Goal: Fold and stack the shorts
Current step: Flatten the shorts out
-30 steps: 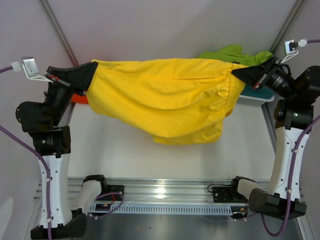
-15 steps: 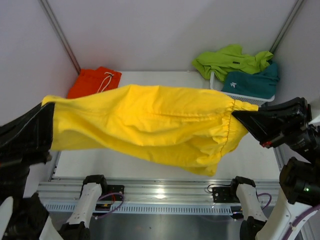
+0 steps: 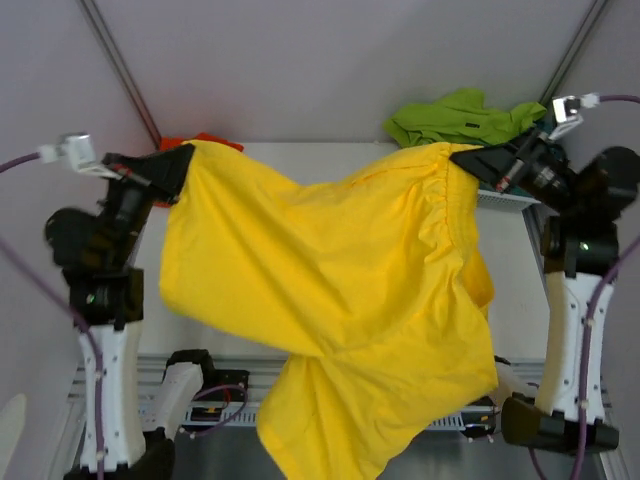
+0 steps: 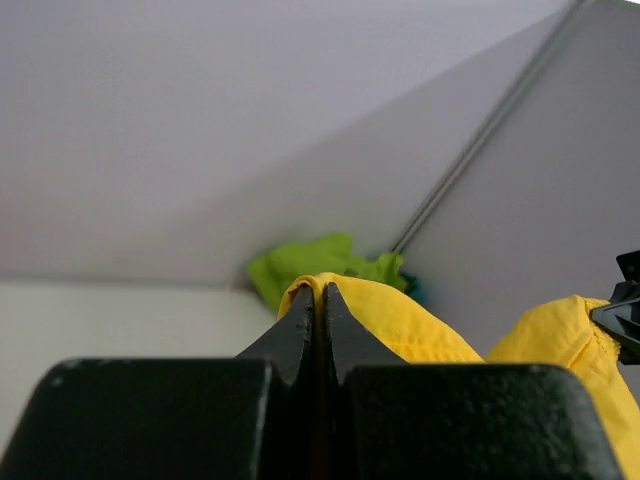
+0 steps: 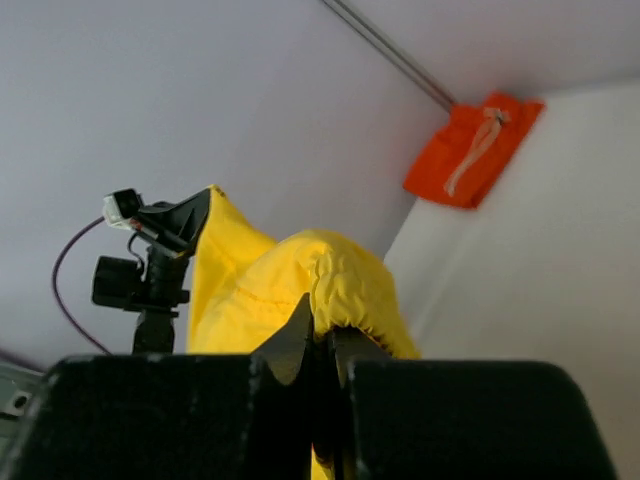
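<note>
At ten o'clock the left claw (image 3: pixel 183 158) is clenching one leg-hem corner of the yellow shorts (image 3: pixel 330 300), its two black fingers pressing flat together on a fold of the cloth and holding it up off the table (image 3: pixel 300 160). Just behind that claw, at eleven o'clock in the back corner, the orange shorts (image 5: pixel 473 152) are lying flat with a white drawstring showing on top. The yellow shorts are hanging spread out between the two arms. The gathered waistband is hanging down the right side from two o'clock. The rest of the cloth is billowing down towards six o'clock, covering most of the table and draping past its near edge. At one o'clock the green shorts (image 3: pixel 455 115) are sitting crumpled at the back, well clear of the yellow pair. At two o'clock the right claw (image 3: pixel 468 157) is gripping a waist corner, its fingers squeezing shut on the bunched elastic hem, raised about level with the left one. Both claws are pointing inward at each other across the stretched cloth.
</note>
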Robot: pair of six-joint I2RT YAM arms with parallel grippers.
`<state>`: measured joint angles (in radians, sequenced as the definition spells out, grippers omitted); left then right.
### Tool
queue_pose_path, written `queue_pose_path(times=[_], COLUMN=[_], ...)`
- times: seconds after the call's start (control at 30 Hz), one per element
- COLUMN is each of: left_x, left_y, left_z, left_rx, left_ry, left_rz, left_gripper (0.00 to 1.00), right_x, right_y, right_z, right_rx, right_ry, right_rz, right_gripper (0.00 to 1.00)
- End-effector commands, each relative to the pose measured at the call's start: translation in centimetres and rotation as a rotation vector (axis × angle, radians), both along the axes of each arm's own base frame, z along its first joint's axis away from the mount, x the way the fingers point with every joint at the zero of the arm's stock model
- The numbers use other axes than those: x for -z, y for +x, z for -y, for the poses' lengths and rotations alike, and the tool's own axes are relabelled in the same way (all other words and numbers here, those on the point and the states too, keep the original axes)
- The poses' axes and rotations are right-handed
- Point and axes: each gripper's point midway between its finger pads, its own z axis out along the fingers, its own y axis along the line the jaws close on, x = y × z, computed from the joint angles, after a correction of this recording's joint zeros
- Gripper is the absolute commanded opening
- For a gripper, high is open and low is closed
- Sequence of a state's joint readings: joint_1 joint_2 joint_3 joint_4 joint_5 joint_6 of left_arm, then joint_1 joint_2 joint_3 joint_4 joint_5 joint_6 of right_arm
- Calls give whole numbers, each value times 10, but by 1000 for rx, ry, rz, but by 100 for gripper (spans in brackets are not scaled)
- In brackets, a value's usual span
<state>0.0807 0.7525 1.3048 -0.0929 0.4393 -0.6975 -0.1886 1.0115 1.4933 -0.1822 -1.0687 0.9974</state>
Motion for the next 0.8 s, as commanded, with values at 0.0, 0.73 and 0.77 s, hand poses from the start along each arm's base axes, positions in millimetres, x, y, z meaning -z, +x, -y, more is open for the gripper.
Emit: queue_pose_path(times=[0.0, 0.73, 0.77], left_x=[63, 382, 385], left_y=[62, 231, 234], left_z=[-6, -82, -85], left_rx=[5, -359, -363], left_ry=[-69, -378, -383], left_rz=[-134, -674, -673], left_gripper=[0, 0, 0], right_x=[84, 283, 259], right_y=[68, 392, 400], right_z=[-4, -104, -105], right_rx=[69, -82, -86], right_ry=[-27, -56, -39], right_rz=[-209, -341, -268], right_gripper=[0, 0, 0])
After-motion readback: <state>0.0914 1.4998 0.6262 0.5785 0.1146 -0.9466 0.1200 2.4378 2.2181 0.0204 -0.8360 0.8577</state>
